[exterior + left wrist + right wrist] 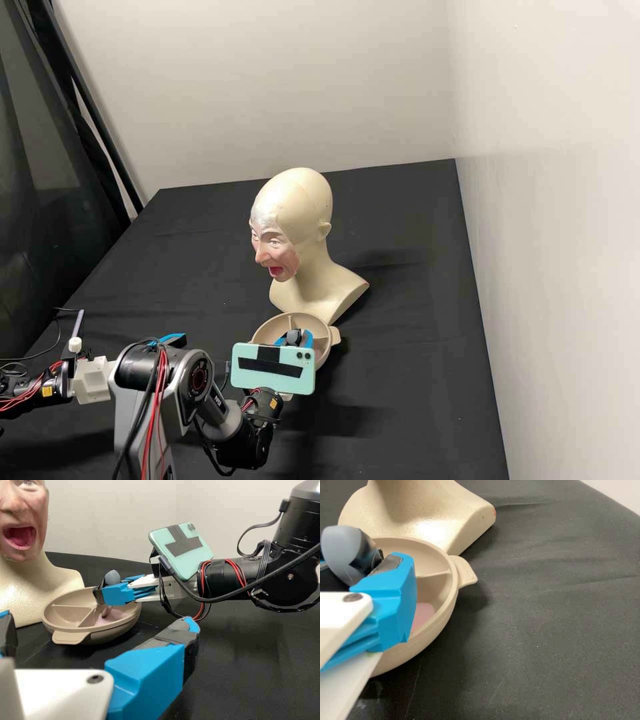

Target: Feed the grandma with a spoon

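Right pincer (117, 592) is clamped on the spoon (111, 576). Its blue fingers pinch the thick grey handle near the upper end, and the rest of the spoon slants down beneath the pincer into the bowl (55, 626). Directly below the pincer is the compartment holding pale pink food (424, 614). The fingers hide the spoon's tip, so I cannot tell whether it is loaded.

By the look of it the spoon is light and stiff, and its rounded handle seems rubbery enough not to slip. The fat part of the handle, where it is gripped now, seems the best place to hold it, though it could swivel between the fingers. Anything on it would spill easily if it tipped.

Just beyond the bowl from the pincer, the dummy head (293, 227) stands on the counter (400, 267). Its open mouth (20, 536) is higher than the pincer and faces sideways across it.

Off to one side, the left pincer (94, 640) is spread wide and holds nothing.
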Available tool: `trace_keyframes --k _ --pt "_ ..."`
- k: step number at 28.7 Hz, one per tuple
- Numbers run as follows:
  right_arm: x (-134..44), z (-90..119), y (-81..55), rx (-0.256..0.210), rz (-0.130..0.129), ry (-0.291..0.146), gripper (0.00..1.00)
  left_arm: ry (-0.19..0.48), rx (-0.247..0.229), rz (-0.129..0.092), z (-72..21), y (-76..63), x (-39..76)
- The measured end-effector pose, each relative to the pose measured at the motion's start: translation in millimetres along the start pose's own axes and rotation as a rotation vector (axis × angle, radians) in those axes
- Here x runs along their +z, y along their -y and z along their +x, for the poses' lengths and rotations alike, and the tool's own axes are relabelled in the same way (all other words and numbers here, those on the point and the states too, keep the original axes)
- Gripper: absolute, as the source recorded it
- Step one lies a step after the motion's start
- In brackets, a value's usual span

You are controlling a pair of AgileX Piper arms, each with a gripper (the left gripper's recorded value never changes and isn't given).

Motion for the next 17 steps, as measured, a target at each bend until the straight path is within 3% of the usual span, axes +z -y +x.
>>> trace_keyframes --k 7,12,17 --pt "-1.9 -0.7 -1.8 -0.001 -0.001 0.002 0.00 0.000 0.000 0.000 0.0 0.0 0.0" --pt "-4.5 -7.6 -5.9 -0.016 0.001 0.027 0.00 0.000 0.000 0.000 0.0 0.0 0.0" --pt "-11.9 -15.0 -15.0 -0.005 0.024 0.012 0.00 0.000 0.000 0.000 0.0 0.0 0.0"
